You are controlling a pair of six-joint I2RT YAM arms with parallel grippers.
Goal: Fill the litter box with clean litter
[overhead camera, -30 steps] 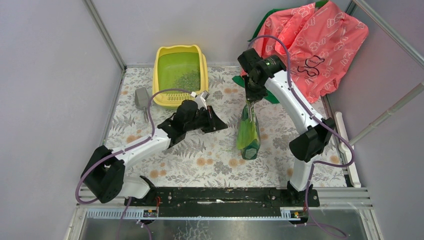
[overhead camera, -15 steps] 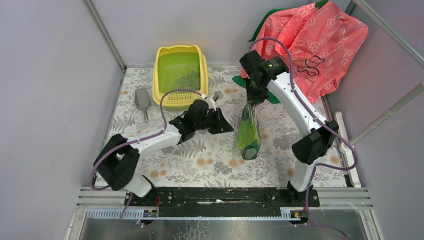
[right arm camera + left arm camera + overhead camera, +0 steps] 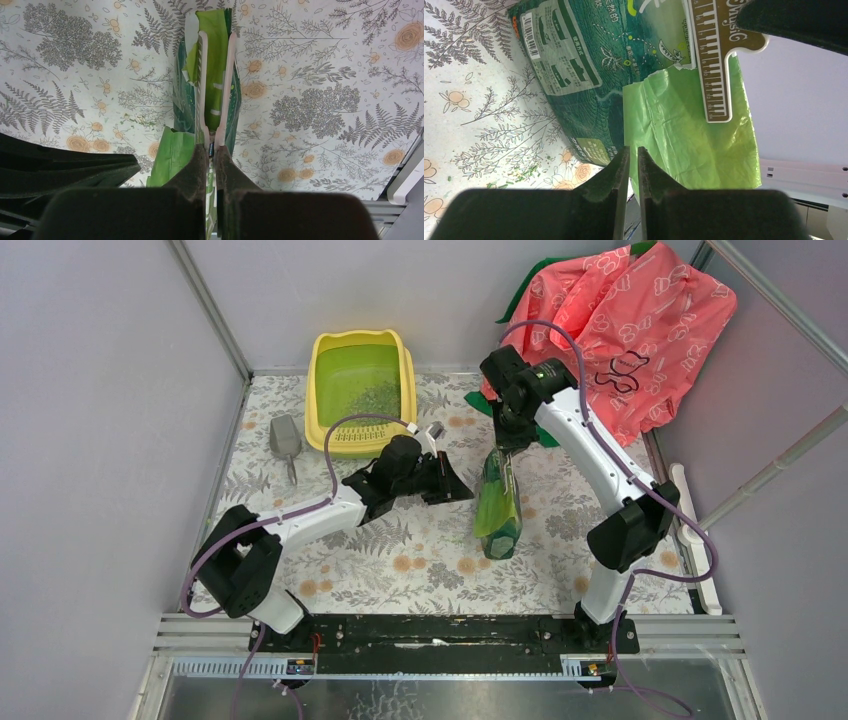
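The yellow litter box [image 3: 329, 358] sits at the far left of the floral-covered worktop [image 3: 400, 565], against the back wall, its slotted lip at the near end. Clean litter [image 3: 377, 400] lies as a grainy green-grey patch in the near-right part of its green floor, while the far part is bare. A grey scoop [image 3: 284, 438] lies on the worktop just beside the box's near left corner. The left end effector [image 3: 462, 490] is near the box's near right corner but points away from it, towards the glossy green litter bag [image 3: 497, 512], which stands at mid-worktop. Its fingers [image 3: 620, 165] are drawn almost together, with only a thin slit between them and nothing visible in it. Their tips are close against the bag's pale green torn plastic [image 3: 684, 135], though I cannot tell whether they touch it. The right end effector [image 3: 210, 152] hangs above the bag, well apart from the litter box and to its right. It is clamped on the handle end of a beige sealing clip [image 3: 202, 85] whose two long arms straddle the bag's top. In the left wrist view the clip shows piano-key markings. A few stray granules [image 3: 140, 120] are scattered on the worktop next to the bag. A pink printed bag [image 3: 640, 330] is draped in the far right corner.
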